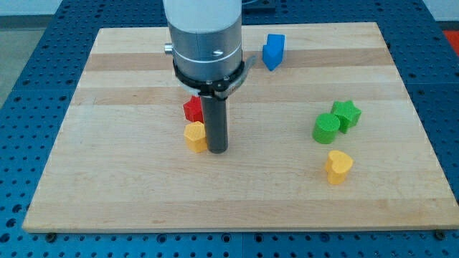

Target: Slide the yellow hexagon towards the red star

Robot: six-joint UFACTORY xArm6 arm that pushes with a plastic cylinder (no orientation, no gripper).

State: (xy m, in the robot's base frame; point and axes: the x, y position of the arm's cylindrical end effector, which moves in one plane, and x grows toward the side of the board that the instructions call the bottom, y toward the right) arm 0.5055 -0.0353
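step: closing push, nearly done | yellow hexagon (194,135) at 6 o'clock of red star (192,109), almost touching | my tip (217,150) just at 3 o'clock of hexagon | end effector: plain rod, grasps nothing | next: go to hexagon's 6 o'clock, push toward 12 o'clock

The table (129,193) is pale, smooth wood with visible grain; the yellow hexagon (194,135) and red star (191,110) look like matt plastic; my tip (217,150) is dark and dull.
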